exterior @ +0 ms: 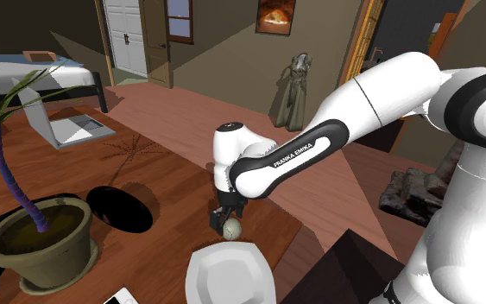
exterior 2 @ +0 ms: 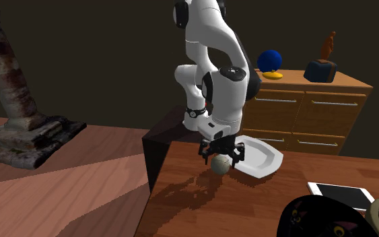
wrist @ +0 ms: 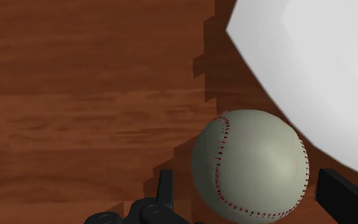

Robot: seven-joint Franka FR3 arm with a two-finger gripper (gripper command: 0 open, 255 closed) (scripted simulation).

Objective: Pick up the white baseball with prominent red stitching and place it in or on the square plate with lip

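The gripper is hanging straight down over the baseball. Its fingers are spread wide and straddling the ball, with a sliver of gap on each side, so nothing is being clasped yet. The ball looks to be resting on the desk just beside the white square plate, so only a short carry is waiting. In the wrist view the fingertips are running out of frame, and most of the plate is getting cut off too.
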